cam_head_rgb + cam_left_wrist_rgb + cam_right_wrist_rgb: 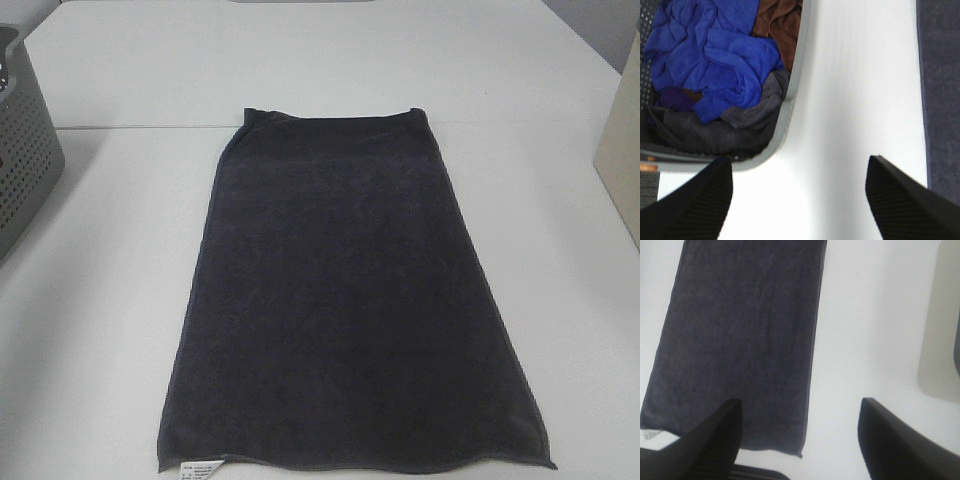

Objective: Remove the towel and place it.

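The dark charcoal towel [345,290] lies flat and spread out on the white table, with its white care label [197,471] at the near left corner. It also shows in the right wrist view [740,340] and as a strip in the left wrist view [940,95]. Neither gripper shows in the exterior high view. My left gripper [800,200] is open and empty above bare table between the basket and the towel. My right gripper [800,440] is open and empty above the table beside the towel's edge.
A grey perforated basket [25,140] stands at the left edge; the left wrist view shows its rim [790,100] and the blue, brown and grey cloths [710,55] inside. A beige container [622,150] stands at the right edge, also in the right wrist view [940,325].
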